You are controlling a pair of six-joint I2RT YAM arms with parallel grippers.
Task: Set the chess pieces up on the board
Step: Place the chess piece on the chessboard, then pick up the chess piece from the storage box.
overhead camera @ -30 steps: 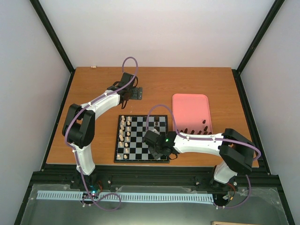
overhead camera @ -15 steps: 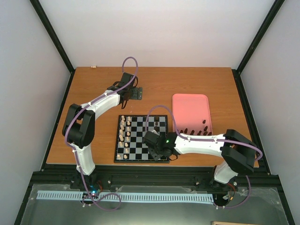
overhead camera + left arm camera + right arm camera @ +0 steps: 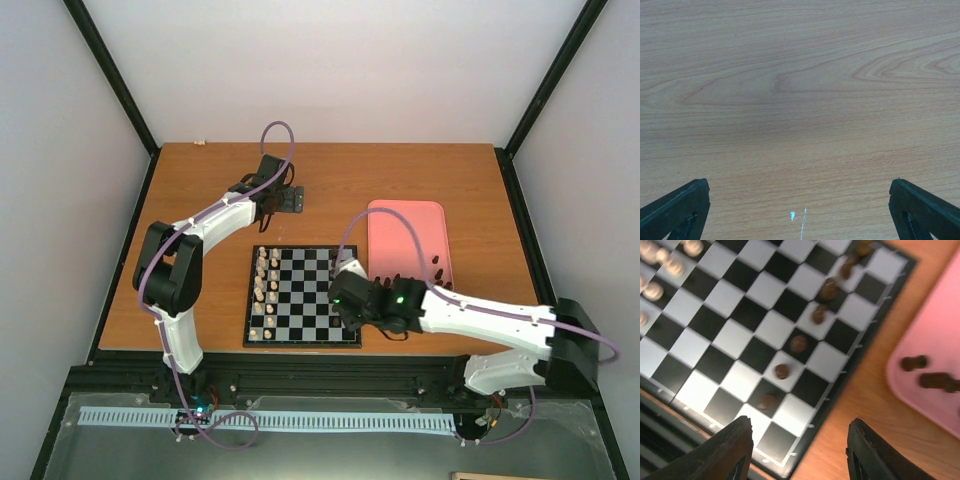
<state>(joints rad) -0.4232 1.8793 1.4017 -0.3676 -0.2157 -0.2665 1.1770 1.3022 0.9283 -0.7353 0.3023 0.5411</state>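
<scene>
The board (image 3: 300,300) lies at the table's near middle. In the right wrist view, several dark chess pieces (image 3: 798,344) stand in a line one column in from the board's (image 3: 735,340) right edge. The nearest one (image 3: 767,401) is just ahead of my fingers. More dark pieces (image 3: 914,362) lie on the pink tray (image 3: 940,315). My right gripper (image 3: 801,437) hangs open over the board's near right corner, nothing between its fingers; from above the right gripper (image 3: 347,298) is over the board's right side. My left gripper (image 3: 799,200) is open over bare wood.
Pale pieces (image 3: 265,280) fill the board's two left columns. The pink tray (image 3: 405,235) sits right of the board with dark pieces (image 3: 437,262) at its near end. The left gripper (image 3: 288,200) rests at the far side of the table beyond the board.
My right gripper has opened and moved from the board's near right corner a little farther and rightward, with its arm stretched out to the right. The left arm has not moved.
</scene>
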